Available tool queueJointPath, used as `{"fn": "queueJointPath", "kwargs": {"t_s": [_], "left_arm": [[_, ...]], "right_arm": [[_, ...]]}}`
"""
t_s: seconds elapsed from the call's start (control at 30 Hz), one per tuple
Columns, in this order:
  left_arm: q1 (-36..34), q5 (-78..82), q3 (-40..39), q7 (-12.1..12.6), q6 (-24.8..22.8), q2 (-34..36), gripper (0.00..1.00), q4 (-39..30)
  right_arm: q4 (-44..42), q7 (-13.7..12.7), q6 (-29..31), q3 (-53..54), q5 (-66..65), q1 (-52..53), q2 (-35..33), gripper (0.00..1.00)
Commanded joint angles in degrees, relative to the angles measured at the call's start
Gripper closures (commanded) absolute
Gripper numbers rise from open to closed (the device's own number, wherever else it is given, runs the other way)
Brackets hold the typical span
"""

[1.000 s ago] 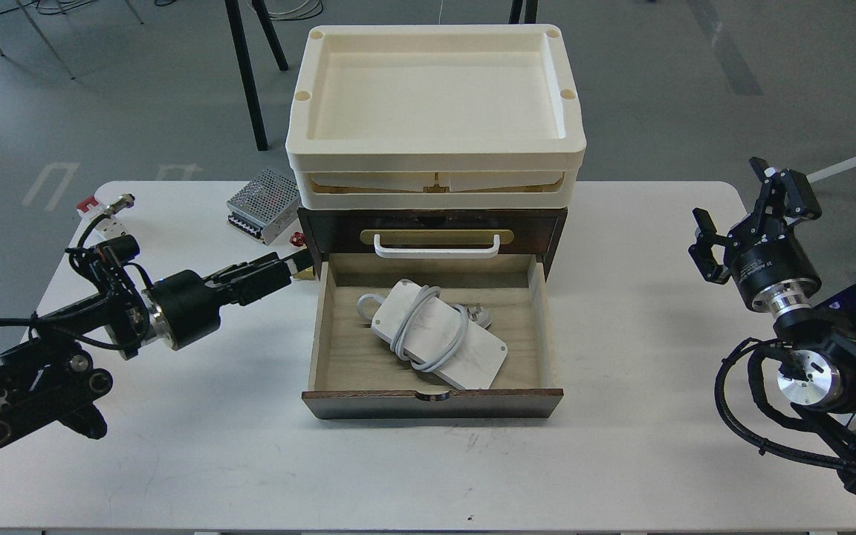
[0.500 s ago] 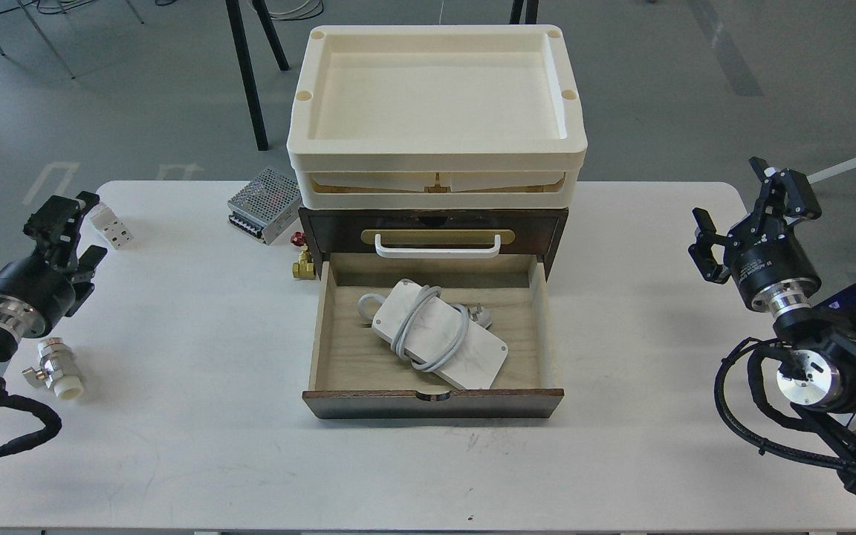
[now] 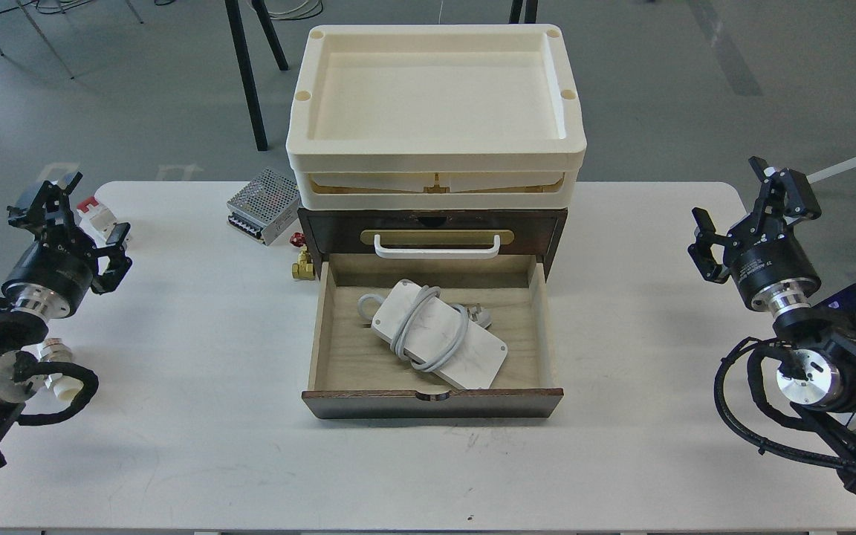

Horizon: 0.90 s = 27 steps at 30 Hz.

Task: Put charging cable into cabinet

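The charging cable (image 3: 439, 334), a flat white block wrapped in a pale grey looped cable, lies inside the pulled-out pale wood drawer (image 3: 432, 390) of the dark brown cabinet (image 3: 331, 230). The white handle (image 3: 437, 247) sits on a brass plate above the drawer. My left gripper (image 3: 71, 223) is open and empty over the table's left edge, far from the drawer. My right gripper (image 3: 751, 212) is open and empty near the table's right edge.
Two stacked cream trays (image 3: 435, 111) sit on top of the cabinet. A perforated metal power-supply box (image 3: 264, 204) and a brass valve (image 3: 303, 266) lie left of the cabinet. A small white block (image 3: 97, 215) and a white fitting (image 3: 60, 368) lie by my left arm.
My left arm has pulled back from beside the cabinet's left front corner to the table's left edge, and its gripper now points up and away. The right arm and the cable have not moved.
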Motion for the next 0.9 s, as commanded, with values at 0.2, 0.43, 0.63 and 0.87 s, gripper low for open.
{"fn": "queueJointPath", "kwargs": {"t_s": [0.2, 0.43, 0.63, 0.87], "left_arm": [[-1.5, 0.7, -0.2, 0.0, -3.0, -6.3, 0.00, 12.4], [-1.9, 1.3, -0.2, 0.0, -3.0, -6.1, 0.00, 12.4], [-3.2, 1.7, -0.2, 0.0, -3.0, -6.3, 0.00, 12.2], [-3.6, 1.7, -0.2, 0.0, -3.0, -8.0, 0.00, 11.7]], "right_arm": [[0.2, 0.0, 0.5, 0.1, 0.1, 0.0, 0.0, 0.01], [0.2, 0.0, 0.4, 0.1, 0.1, 0.0, 0.0, 0.01], [0.2, 0.0, 0.4, 0.1, 0.1, -0.1, 0.0, 0.01], [0.2, 0.0, 0.4, 0.1, 0.1, -0.1, 0.0, 0.01]]}}
